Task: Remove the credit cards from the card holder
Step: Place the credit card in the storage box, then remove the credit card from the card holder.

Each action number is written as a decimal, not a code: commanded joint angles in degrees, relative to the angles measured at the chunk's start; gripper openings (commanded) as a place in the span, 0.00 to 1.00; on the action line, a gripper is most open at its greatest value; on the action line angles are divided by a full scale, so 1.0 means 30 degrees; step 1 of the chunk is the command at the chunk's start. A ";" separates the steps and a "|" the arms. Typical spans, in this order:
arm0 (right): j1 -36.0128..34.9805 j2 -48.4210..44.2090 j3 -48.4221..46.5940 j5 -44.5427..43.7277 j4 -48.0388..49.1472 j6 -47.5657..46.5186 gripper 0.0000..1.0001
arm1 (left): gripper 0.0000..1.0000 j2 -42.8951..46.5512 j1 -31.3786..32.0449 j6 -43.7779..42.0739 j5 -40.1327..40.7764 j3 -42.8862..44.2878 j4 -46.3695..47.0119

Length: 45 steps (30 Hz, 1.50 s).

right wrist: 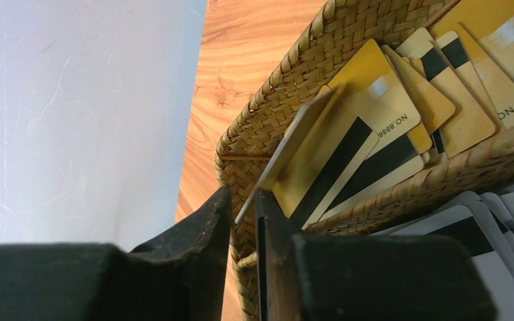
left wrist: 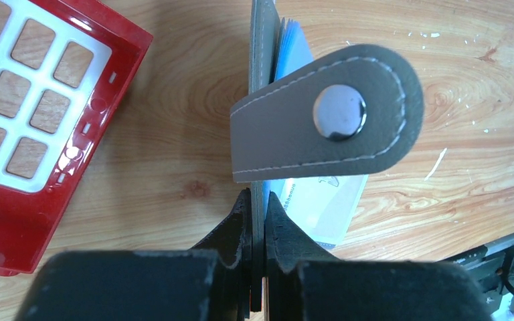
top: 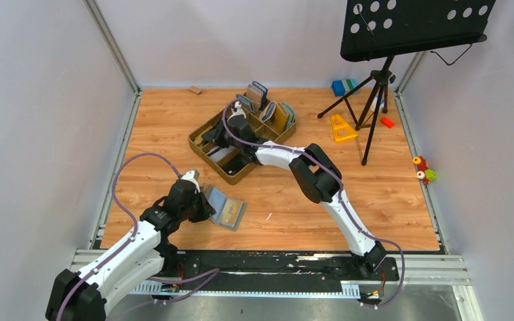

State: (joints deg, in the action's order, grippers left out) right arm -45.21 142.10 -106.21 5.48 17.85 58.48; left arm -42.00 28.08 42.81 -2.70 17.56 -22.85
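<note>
The grey card holder (top: 226, 208) lies open on the wood table near the front left. My left gripper (top: 204, 204) is shut on the edge of its raised grey cover (left wrist: 262, 80). Its snap strap (left wrist: 328, 120) sticks out sideways, and a light blue card (left wrist: 321, 200) shows in the slots below. My right gripper (top: 219, 136) reaches into the brown woven tray (top: 201, 148). Its jaws (right wrist: 244, 197) stand narrowly apart, with the end of a gold card (right wrist: 288, 144) loose between them. The card leans in on several gold cards (right wrist: 375, 100).
Upright wallets (top: 262, 99) stand at the tray's far end. White cards (right wrist: 482, 214) fill a neighbouring compartment. A red and white grid frame (left wrist: 40, 134) lies left of the holder. A music stand tripod (top: 375, 87), a yellow triangle (top: 341, 127) and a blue block (top: 341, 87) are at the back right.
</note>
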 commanded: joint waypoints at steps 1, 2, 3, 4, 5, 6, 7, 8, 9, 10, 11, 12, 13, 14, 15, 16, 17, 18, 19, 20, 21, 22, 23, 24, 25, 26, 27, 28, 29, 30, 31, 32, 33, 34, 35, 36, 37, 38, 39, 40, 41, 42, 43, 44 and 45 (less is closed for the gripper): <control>-0.0163 -0.1165 0.0243 -0.0501 0.0455 -0.0466 0.24 | 0.00 -0.0219 -0.0071 -0.0637 -0.0231 0.0213 0.0488; -0.0190 -0.1787 0.0753 -0.0602 0.0624 -0.0646 0.28 | 0.00 -0.0240 -0.0071 -0.0685 -0.0365 0.0194 0.0580; -0.0215 -0.2299 0.1238 -0.0555 0.0740 -0.0921 0.31 | 0.00 -0.0224 -0.0071 -0.0739 -0.0452 0.0164 0.0662; -0.0233 -0.2857 0.1775 -0.0516 0.0783 -0.1161 0.38 | 0.00 -0.0189 -0.0071 -0.0808 -0.0602 0.0113 0.0768; -0.0264 -0.3407 0.2321 -0.0486 0.0811 -0.1429 0.46 | 0.00 -0.0174 -0.0071 -0.0908 -0.0702 0.0096 0.0865; -0.0279 -0.4116 0.3060 -0.0402 0.0920 -0.1656 0.54 | 0.00 -0.0165 -0.0079 -0.1129 -0.0820 0.0075 0.0983; -0.0281 -0.4802 0.4174 -0.0296 0.1176 -0.1908 0.58 | 0.00 -0.0175 -0.0072 -0.1610 -0.0897 0.0102 0.1068; -0.0281 -0.5642 0.5090 -0.0261 0.1394 -0.2207 0.60 | 0.00 -0.0183 -0.0071 -0.1953 -0.0878 0.0182 0.1034; -0.0281 -0.6483 0.6131 -0.0253 0.1506 -0.2449 0.63 | 0.00 -0.0173 -0.0071 -0.2131 -0.0842 0.0233 0.0961; -0.0252 -0.7313 0.6975 -0.0182 0.1624 -0.2955 0.68 | 0.00 -0.0125 -0.0071 -0.2146 -0.0994 0.0135 0.1107; -0.0252 -0.8182 0.7886 -0.0019 0.1560 -0.3422 0.73 | 0.00 -0.0045 -0.0071 -0.2079 -0.1296 -0.0037 0.1486; -0.0245 -0.9012 0.8773 0.0166 0.1424 -0.3872 0.79 | 0.00 0.0053 -0.0071 -0.2030 -0.1609 -0.0223 0.1826; -0.0236 -0.9966 0.9590 0.0280 0.1312 -0.4400 0.87 | 0.00 0.0167 -0.0071 -0.1961 -0.1849 -0.0360 0.2103; -0.0232 -1.0898 1.0513 0.0317 0.1199 -0.4756 0.96 | 0.00 0.0334 -0.0071 -0.1960 -0.2044 -0.0439 0.2273; -0.0235 -1.1802 1.1445 0.0380 0.1082 -0.5097 0.99 | 0.00 0.0430 -0.0071 -0.1964 -0.2200 -0.0475 0.2386; -0.0224 -1.2984 1.2268 0.0428 0.0830 -0.5389 1.00 | 0.00 0.0537 -0.0071 -0.1964 -0.2399 -0.0490 0.2495; -0.0223 -1.3795 1.3041 0.0419 0.0329 -0.5648 1.00 | 0.00 0.0620 -0.0071 -0.1979 -0.2633 -0.0478 0.2630; -0.0223 -1.4738 1.3757 0.0400 -0.0213 -0.5963 1.00 | 0.00 0.0711 -0.0071 -0.1999 -0.2907 -0.0491 0.2731; -0.0223 -1.5721 1.4763 0.0301 -0.0874 -0.6463 1.00 | 0.00 0.0759 -0.0071 -0.2007 -0.3147 -0.0463 0.2828; -0.0223 -1.6645 1.5580 0.0144 -0.1465 -0.6815 1.00 | 0.00 0.0794 -0.0071 -0.2006 -0.3433 -0.0438 0.2946; -0.0197 -1.7731 1.6418 0.0029 -0.1869 -0.7200 1.00 | 0.00 0.0802 -0.0071 -0.1948 -0.3692 -0.0416 0.3133; -0.0172 -1.8801 1.7390 -0.0063 -0.2051 -0.7567 1.00 | 0.00 0.0796 -0.0071 -0.1812 -0.4021 -0.0472 0.3387; -0.0150 -1.9847 1.8222 -0.0246 -0.2290 -0.7865 1.00 | 0.00 0.0810 -0.0071 -0.1649 -0.4366 -0.0545 0.3797; -0.0107 -2.0951 1.9095 -0.0419 -0.2521 -0.8089 1.00 | 0.00 0.0804 -0.0071 -0.1383 -0.4699 -0.0743 0.4294; -0.0065 -2.1873 1.9900 -0.0430 -0.2576 -0.8381 1.00 | 0.00 0.0814 -0.0057 -0.1049 -0.5163 -0.0945 0.4829; 0.0002 -2.3056 2.0631 -0.0373 -0.2656 -0.8681 1.00 | 0.00 0.0770 -0.0047 -0.0689 -0.5538 -0.1186 0.5463; 0.0047 -2.3861 2.1536 -0.0219 -0.2842 -0.8931 0.99 | 0.00 0.0748 -0.0046 -0.0119 -0.5871 -0.1407 0.6088; 0.0133 -2.4537 2.1932 0.0097 -0.2920 -0.9292 0.99 | 0.00 0.0705 -0.0043 0.0152 -0.6249 -0.1566 0.6639; 0.0155 -2.5233 2.2880 0.0462 -0.2857 -0.9645 0.99 | 0.00 0.0659 -0.0042 0.0737 -0.6512 -0.1696 0.7143; 0.0183 -2.5862 2.3699 0.0863 -0.2629 -0.9967 0.98 | 0.00 0.0617 -0.0042 0.1179 -0.6739 -0.1760 0.7459; 0.0213 -2.6490 2.4497 0.1306 -0.2384 -1.0324 0.98 | 0.00 0.0611 -0.0016 0.1523 -0.6874 -0.1761 0.7520; 0.0284 -2.7161 2.5237 0.1584 -0.2167 -1.0396 0.98 | 0.00 0.0563 0.0001 0.1863 -0.7041 -0.1724 0.8107; 0.0324 -2.7795 2.6037 0.1930 -0.1851 -1.0402 0.98 | 0.00 0.0535 0.0029 0.2151 -0.7201 -0.1676 0.8496; 0.0395 -2.8471 2.6620 0.2204 -0.1708 -1.0256 0.98 | 0.00 0.0506 0.0099 0.2381 -0.7261 -0.1556 0.8690; 0.0521 -2.8995 2.7100 0.2549 -0.1775 -1.0014 0.98 | 0.00 0.0506 0.0232 0.2618 -0.7327 -0.1341 0.8949; 0.0676 -2.9419 2.7419 0.3010 -0.1982 -0.9805 0.98 | 0.00 0.0473 0.0373 0.2849 -0.7332 -0.1174 0.9252; 0.0831 -2.9803 2.7569 0.3456 -0.2318 -0.9573 0.98 | 0.00 0.0451 0.0570 0.3083 -0.7292 -0.0995 0.9623; 0.0953 -2.9905 2.7742 0.3830 -0.2452 -0.9350 0.98 | 0.00 0.0355 0.0771 0.3321 -0.7262 -0.0856 1.0069; 0.1045 -2.9958 2.8067 0.4283 -0.2077 -0.9106 0.98 | 0.00 0.0282 0.0913 0.3615 -0.7247 -0.0772 1.0597; 0.1144 -2.9946 2.8489 0.4765 -0.1363 -0.8893 0.98 | 0.00 0.0163 0.1037 0.3952 -0.7267 -0.0736 1.1253; 0.1219 -2.9890 2.8780 0.5107 -0.0897 -0.8650 0.98 | 0.00 0.0035 0.1054 0.4305 -0.7365 -0.0754 1.1906; 0.1349 -2.9765 2.8919 0.5355 -0.0692 -0.8299 0.98 | 0.00 -0.0109 0.1069 0.4831 -0.7450 -0.0796 1.2599; 0.1413 -2.9651 2.8929 0.5584 -0.0568 -0.8059 0.98 | 0.00 -0.0234 0.1071 0.5133 -0.7541 -0.0791 1.3118; 0.1483 -2.9538 2.8930 0.5825 -0.0431 -0.7821 0.99 | 0.00 -0.0326 0.1071 0.5376 -0.7652 -0.0786 1.3600; 0.1499 -2.9443 2.8974 0.6082 -0.0143 -0.7516 0.99 | 0.00 -0.0404 0.1071 0.5626 -0.7735 -0.0786 1.4063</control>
State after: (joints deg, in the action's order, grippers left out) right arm -41.43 53.30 -19.88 18.26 11.49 32.14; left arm -42.46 31.09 54.37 -23.90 12.73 8.10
